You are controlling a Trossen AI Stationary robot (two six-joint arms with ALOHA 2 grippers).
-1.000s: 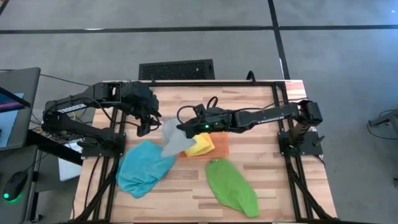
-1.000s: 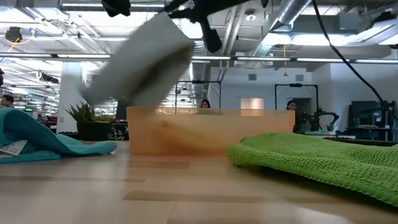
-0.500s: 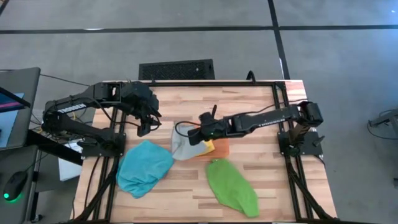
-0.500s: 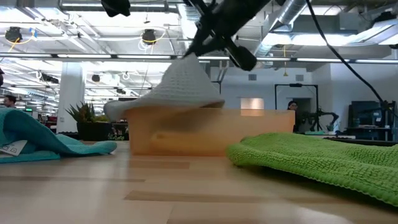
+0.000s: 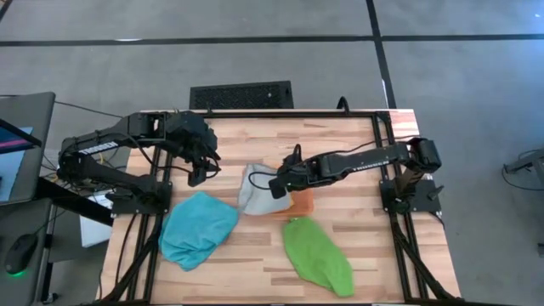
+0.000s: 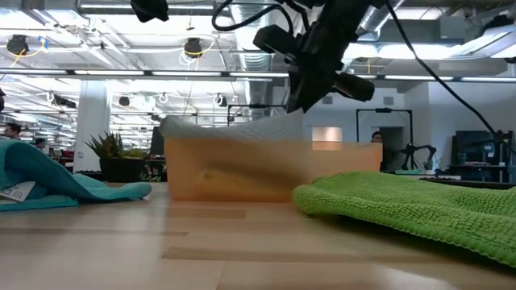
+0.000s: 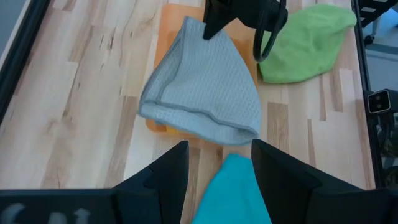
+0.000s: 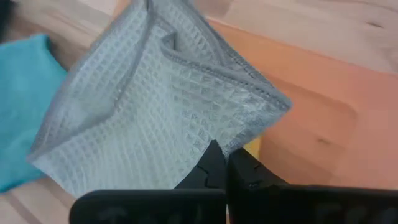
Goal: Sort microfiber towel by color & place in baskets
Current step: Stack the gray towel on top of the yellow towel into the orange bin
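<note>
A grey waffle-weave towel (image 5: 253, 189) lies spread over the orange tray (image 5: 303, 201), its left part hanging past the tray's left rim toward the table. A sliver of a yellow towel (image 8: 252, 148) shows under it in the tray. My right gripper (image 8: 219, 167) is shut on the grey towel at the tray's middle. Left of the tray, above the table, my left gripper (image 7: 217, 168) hangs open with nothing in it. A teal towel (image 5: 197, 228) and a green towel (image 5: 316, 253) lie on the table near the front. My right gripper pinches the grey towel between its two fingertips at an edge near a corner (image 8: 214, 134). The fingers slant down from the table's right side. The towel lies slack on the tray and the yellow towel, raised only at the pinched spot.
A small potted plant (image 6: 109, 149) shows at the far left in the low view. The black frame rails (image 5: 387, 161) run along the table's sides. People are in the room beyond the table.
My right gripper has come down toward the tray and tipped steeply downward, still shut on the grey towel. The towel, which hung in the air left of the tray, has dropped and spread over the tray and the yellow towel.
</note>
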